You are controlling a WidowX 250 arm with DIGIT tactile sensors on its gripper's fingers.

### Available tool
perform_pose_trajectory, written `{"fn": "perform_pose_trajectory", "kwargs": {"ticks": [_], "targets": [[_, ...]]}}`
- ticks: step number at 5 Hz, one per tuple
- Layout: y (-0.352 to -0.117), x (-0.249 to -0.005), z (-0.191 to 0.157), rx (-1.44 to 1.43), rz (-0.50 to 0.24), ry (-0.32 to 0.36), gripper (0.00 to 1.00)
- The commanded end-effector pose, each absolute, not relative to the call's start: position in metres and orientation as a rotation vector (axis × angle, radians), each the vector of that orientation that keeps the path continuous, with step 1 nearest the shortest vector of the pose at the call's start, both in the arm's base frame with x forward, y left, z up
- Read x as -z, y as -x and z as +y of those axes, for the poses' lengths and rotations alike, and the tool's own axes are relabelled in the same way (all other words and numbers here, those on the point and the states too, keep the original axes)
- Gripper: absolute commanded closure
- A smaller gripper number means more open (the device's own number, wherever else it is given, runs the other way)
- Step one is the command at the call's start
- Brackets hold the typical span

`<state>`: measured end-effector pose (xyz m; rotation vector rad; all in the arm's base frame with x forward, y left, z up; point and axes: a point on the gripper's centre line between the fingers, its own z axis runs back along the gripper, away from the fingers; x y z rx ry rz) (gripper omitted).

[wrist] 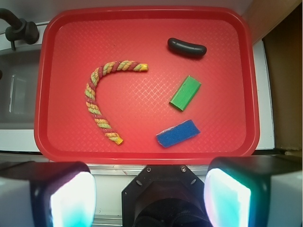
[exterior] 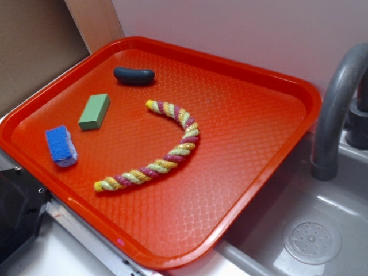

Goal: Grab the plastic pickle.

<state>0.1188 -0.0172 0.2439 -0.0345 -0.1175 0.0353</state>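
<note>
The plastic pickle (exterior: 134, 75) (wrist: 187, 48) is a dark, almost black, sausage-shaped piece. It lies flat near the far left corner of the red tray (exterior: 313, 109) (wrist: 142, 10), with nothing touching it. In the wrist view my gripper (wrist: 150, 189) hangs high above the tray's near edge. Its two fingers (wrist: 71, 198) stand wide apart at the bottom of the frame, open, with nothing between them. The pickle is far from the fingers, at the tray's opposite side, towards the upper right of that view.
On the tray also lie a light green block (exterior: 94, 111) (wrist: 185, 93), a blue sponge (exterior: 61, 146) (wrist: 178, 133) and a curved multicoloured rope (exterior: 190, 140) (wrist: 89, 94). A grey faucet (exterior: 333, 109) and a sink with its drain (exterior: 312, 241) adjoin the tray. A wall stands behind.
</note>
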Motion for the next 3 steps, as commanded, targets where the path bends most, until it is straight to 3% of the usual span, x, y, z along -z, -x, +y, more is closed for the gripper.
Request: {"fn": "perform_pose_trajectory", "kwargs": {"ticks": [1,2,3], "targets": [[-0.119,-0.244,-0.017,-0.035,-0.118,0.035,0.0],[-0.133,-0.235,-0.019,-0.181,-0.131,0.024,0.0],[-0.151,-0.221,-0.019,-0.391,-0.168,-0.03,0.0]]}}
